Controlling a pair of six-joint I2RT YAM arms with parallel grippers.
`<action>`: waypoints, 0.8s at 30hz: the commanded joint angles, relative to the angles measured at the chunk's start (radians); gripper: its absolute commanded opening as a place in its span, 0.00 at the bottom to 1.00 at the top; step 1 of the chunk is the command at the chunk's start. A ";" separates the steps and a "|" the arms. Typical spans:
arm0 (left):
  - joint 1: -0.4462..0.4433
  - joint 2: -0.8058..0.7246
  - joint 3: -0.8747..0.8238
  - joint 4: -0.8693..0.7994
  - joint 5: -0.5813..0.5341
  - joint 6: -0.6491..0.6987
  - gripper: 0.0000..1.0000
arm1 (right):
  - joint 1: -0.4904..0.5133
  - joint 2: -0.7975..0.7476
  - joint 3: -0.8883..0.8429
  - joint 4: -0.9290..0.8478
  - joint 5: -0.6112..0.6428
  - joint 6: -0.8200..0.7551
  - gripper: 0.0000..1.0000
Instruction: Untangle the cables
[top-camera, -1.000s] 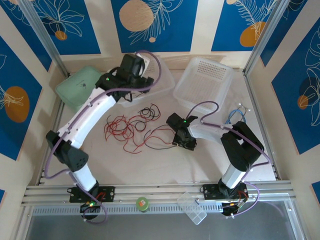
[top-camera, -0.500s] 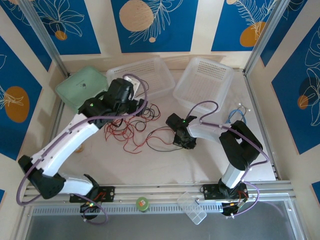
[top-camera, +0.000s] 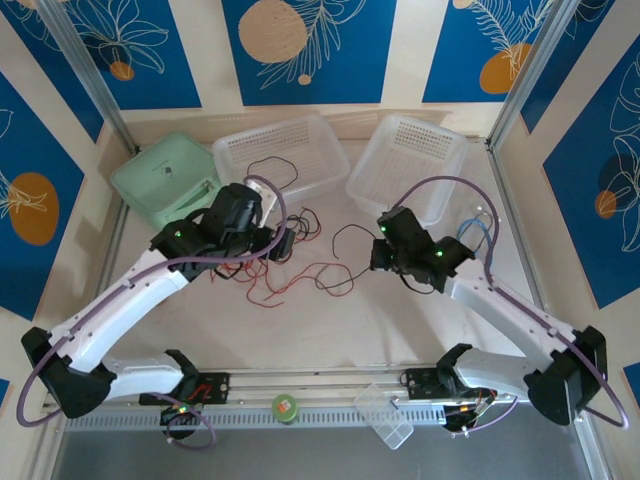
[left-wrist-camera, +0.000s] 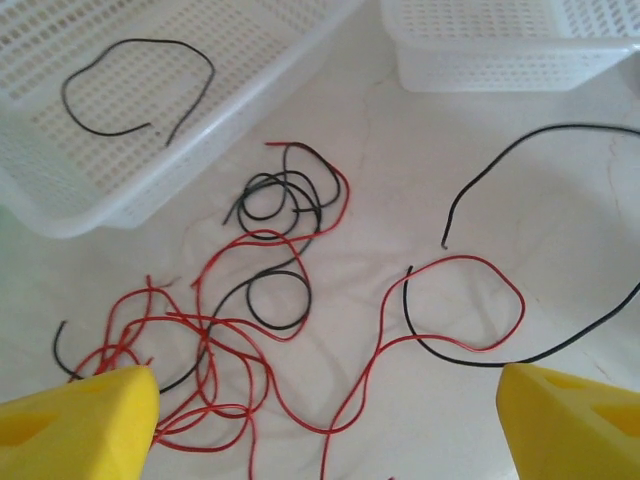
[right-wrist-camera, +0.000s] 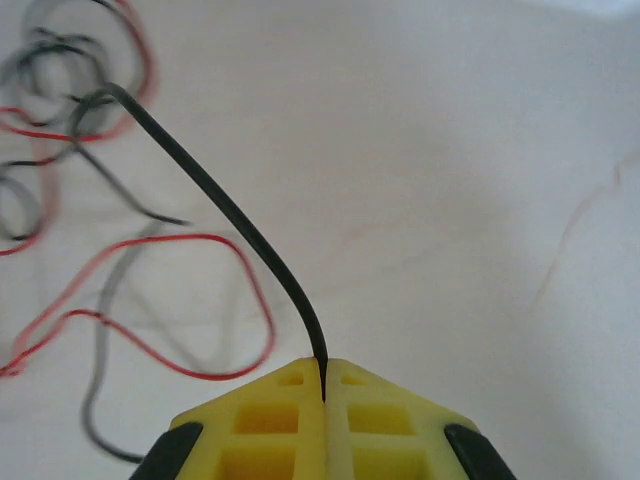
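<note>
Right gripper (right-wrist-camera: 323, 378) is clenched hard, its ribbed yellow fingers (right-wrist-camera: 270, 425) pressed flat together on a thin black cable (right-wrist-camera: 225, 205). The glossy strand springs out of the seam, arcs up and left, then hooks over to a loose end. From above, that gripper (top-camera: 383, 252) sits right of centre, its strand looping off leftward.

Left gripper (left-wrist-camera: 322, 420) is released: its jaws are spread wide and grip nothing, the smooth yellow wedge fingertips (left-wrist-camera: 80, 420) far apart at the near corners. It hangs over the near edge of the cables (left-wrist-camera: 225, 320), a heap of red and black curly strands, thickest and most knotted on the left. In the top view the left gripper (top-camera: 283, 243) is left of centre, right by that heap (top-camera: 262, 270).

One red strand (left-wrist-camera: 470, 300) runs out right into an open loop, and a black arc crosses it. Everything lies on a pale, faintly veined table (top-camera: 330, 330).

Far left, a white perforated plastic basket (left-wrist-camera: 60, 205) holds a lone black wire (left-wrist-camera: 140, 90), curled in an open ring. A second basket (left-wrist-camera: 500, 65) stands to its right. In the top view a mint-green box (top-camera: 160, 180) sits far left, and a blue cord (top-camera: 472, 232) lies on the right.
</note>
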 joint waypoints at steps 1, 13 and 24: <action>-0.034 0.030 -0.002 0.100 0.072 0.035 0.86 | 0.000 -0.032 0.077 -0.049 -0.092 -0.291 0.00; -0.163 0.213 -0.026 0.293 0.214 0.257 0.87 | 0.019 -0.046 0.231 -0.139 -0.157 -0.499 0.00; -0.181 0.251 -0.064 0.367 -0.062 0.263 0.33 | 0.007 -0.072 0.206 -0.125 -0.176 -0.518 0.00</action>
